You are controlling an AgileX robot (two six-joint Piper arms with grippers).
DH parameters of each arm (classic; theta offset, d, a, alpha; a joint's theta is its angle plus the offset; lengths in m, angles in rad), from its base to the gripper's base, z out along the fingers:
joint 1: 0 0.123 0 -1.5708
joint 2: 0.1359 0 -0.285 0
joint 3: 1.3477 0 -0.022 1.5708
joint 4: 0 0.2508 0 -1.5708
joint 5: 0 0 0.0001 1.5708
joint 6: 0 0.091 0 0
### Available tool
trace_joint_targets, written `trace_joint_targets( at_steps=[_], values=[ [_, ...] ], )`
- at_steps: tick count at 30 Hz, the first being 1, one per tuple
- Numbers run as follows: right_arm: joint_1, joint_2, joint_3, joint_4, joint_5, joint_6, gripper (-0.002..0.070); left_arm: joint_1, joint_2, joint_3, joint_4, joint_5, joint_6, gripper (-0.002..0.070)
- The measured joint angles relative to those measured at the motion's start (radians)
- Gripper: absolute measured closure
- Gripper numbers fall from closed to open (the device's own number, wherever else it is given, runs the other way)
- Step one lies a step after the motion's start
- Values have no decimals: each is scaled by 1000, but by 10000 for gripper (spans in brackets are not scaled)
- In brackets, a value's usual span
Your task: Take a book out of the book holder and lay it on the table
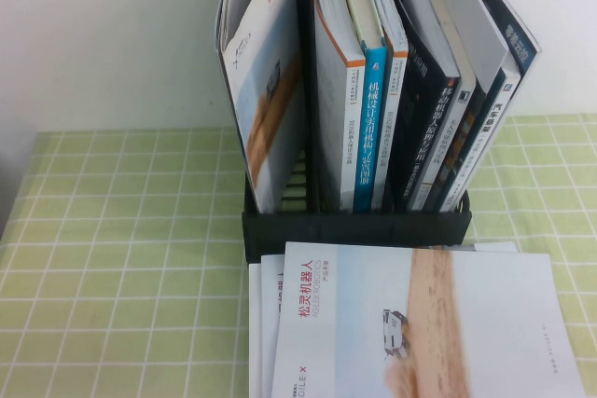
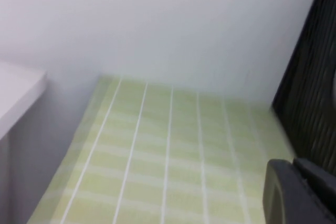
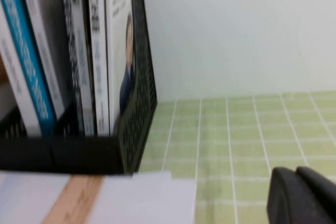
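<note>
Book [image 1: 266, 90] in rack [image 1: 354, 226] at desk [image 1: 121, 267] rear edge: thin, floppy, slick—pinch top corner; left claw [image 2: 299, 192] & right claw [image 3: 302, 195] off to rack's sides, both closed.

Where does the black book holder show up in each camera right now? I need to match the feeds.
High view: book holder top centre, behind the flat booklets.
Left wrist view: its slotted wall at the right edge.
Right wrist view: its corner at left, books inside.
Shared landmark: the green checked table. Both claws are closed.
</note>
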Motion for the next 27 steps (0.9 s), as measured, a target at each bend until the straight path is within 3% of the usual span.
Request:
trace_joint_targets(
  at_steps=[8, 14, 19, 22, 27],
  values=[
    [0, 0, 0, 126, -259, 4, 678, 0, 0, 2, -265, -292, -60, 678],
    [0, 0, 0, 194, -387, 9, 678, 0, 0, 2, -313, -398, -86, 678],
    [0, 0, -58, 174, -464, 103, 678, 0, 0, 2, -272, -573, -133, 678],
    [0, 0, -158, 73, -471, 195, 678, 0, -2, -9, -194, -677, -189, 678],
    [0, 30, -379, -197, -429, 379, 678, 0, 6, -198, -27, -508, -248, 678]
  ],
)
